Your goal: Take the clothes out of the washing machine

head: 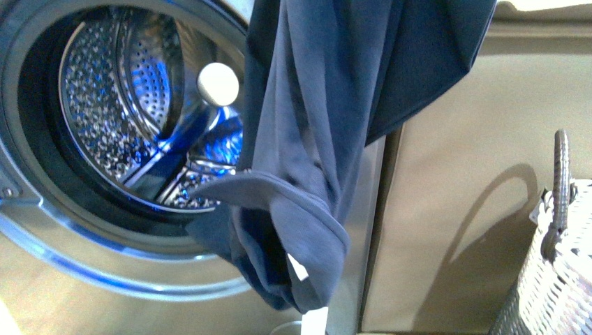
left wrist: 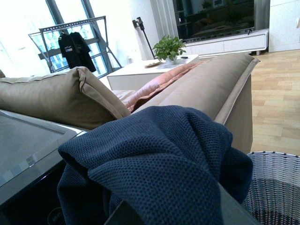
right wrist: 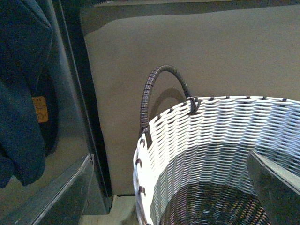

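Observation:
The dark navy clothes (head: 314,105) hang limp from above the front view, in front of the washing machine (head: 42,209) and off the right side of its open porthole. Their lower folds carry a small white tag (head: 298,268). The perforated steel drum (head: 119,105) shows no other garment. In the left wrist view my left gripper (left wrist: 173,208) is shut on the clothes (left wrist: 154,154), which drape over its fingers (left wrist: 234,211). My right gripper (right wrist: 171,197) is open over the woven basket (right wrist: 211,126), with nothing between its fingers (right wrist: 276,183). Neither gripper shows in the front view.
The white woven basket (head: 558,279) with a dark handle (head: 560,167) stands low at the right, against a beige sofa side (head: 454,174). The basket's rim (left wrist: 276,187) lies just beyond the held clothes. A yellow sticker (right wrist: 40,108) shows on a dark part behind the held clothes.

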Controlling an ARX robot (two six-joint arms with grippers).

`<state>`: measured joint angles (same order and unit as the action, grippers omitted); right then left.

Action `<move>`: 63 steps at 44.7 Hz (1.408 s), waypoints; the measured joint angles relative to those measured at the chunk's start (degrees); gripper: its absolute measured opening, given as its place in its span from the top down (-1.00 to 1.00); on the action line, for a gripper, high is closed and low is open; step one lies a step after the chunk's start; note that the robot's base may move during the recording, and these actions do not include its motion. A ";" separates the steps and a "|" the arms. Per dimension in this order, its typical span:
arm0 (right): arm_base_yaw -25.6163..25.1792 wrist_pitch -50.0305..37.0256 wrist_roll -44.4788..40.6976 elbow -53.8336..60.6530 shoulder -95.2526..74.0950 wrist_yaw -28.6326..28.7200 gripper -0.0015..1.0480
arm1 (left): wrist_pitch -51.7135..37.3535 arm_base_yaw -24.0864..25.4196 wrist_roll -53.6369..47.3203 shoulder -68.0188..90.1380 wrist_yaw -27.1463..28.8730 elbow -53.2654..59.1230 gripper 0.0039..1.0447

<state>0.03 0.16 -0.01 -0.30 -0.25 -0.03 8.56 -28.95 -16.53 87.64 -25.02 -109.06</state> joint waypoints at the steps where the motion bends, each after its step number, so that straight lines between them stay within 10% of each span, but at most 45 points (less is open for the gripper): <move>1: 0.00 0.00 0.00 0.00 0.00 0.00 -0.86 | 0.00 0.00 0.00 0.00 0.00 0.00 0.81; 5: -0.83 -0.59 0.68 0.00 -0.46 2.64 -0.85 | 0.02 0.00 0.00 0.02 -0.02 0.00 0.81; 11: -12.72 -12.74 10.71 -1.53 -10.75 34.29 -0.86 | 0.04 0.00 0.00 0.02 -0.02 0.00 0.81; 16: -17.64 -24.52 16.00 -5.70 -21.42 47.76 -0.86 | 0.04 0.00 0.00 0.00 0.02 0.02 0.81; 32: -8.61 -39.36 13.09 -22.53 -52.81 45.81 -0.86 | 0.04 0.00 0.00 0.02 0.00 0.00 0.81; 63: 11.80 -32.04 3.61 -52.28 -85.33 50.95 -0.86 | 0.04 0.00 -0.02 0.02 0.00 0.00 0.81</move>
<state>11.84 -31.88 3.60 -52.58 -85.58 50.92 8.60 -28.95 -16.56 87.66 -25.02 -109.06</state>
